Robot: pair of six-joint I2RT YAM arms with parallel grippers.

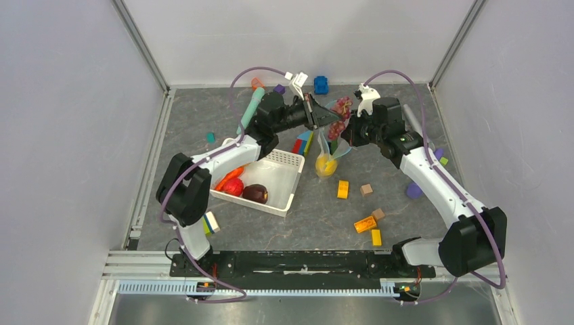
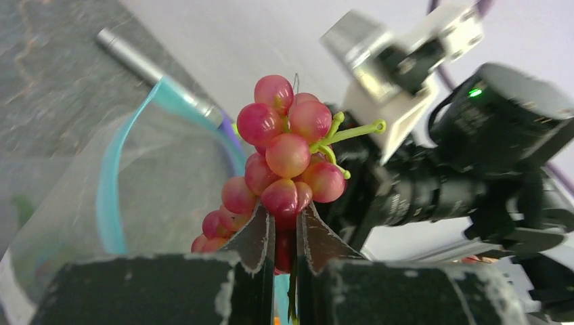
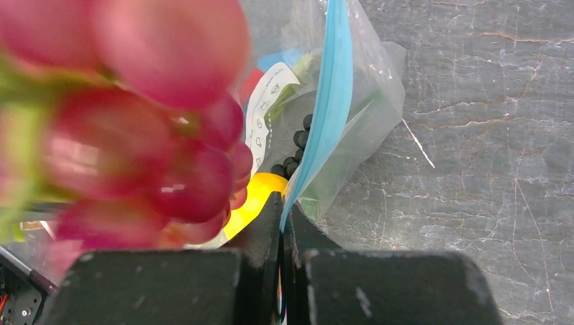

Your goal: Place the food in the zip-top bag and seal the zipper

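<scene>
the surface is a dark grey, marbled table (image 1: 318,217) veined with pale cracks, closed in by plain white walls (image 1: 291,34) on three sides, with aluminium rails (image 1: 145,169) along the floor edges and up the back corners.

above the far middle of it the left gripper (image 2: 284,217) has its jaws drawn almost together on the lower berries of the grapes (image 2: 284,162), a red-pink bunch with a green stem held up in the air. facing it, the right gripper (image 3: 283,210) is pinched fully closed on the light-blue zipper (image 3: 335,88) of the zip-top bag (image 3: 365,115), which hangs down from the grip just beside the grapes. a yellow food piece (image 1: 325,164) sits low inside the bag; whether the bag's bottom touches the table is hard to tell.

to the left, a white mesh basket (image 1: 281,172) holds an orange carrot (image 1: 229,177), a red piece (image 1: 233,187) and a dark maroon piece (image 1: 255,193). coloured blocks (image 1: 343,189) lie scattered on the right half of the table, a blue block (image 1: 321,84) near the back wall, and a teal marker toy (image 1: 250,112) by the left arm.
</scene>
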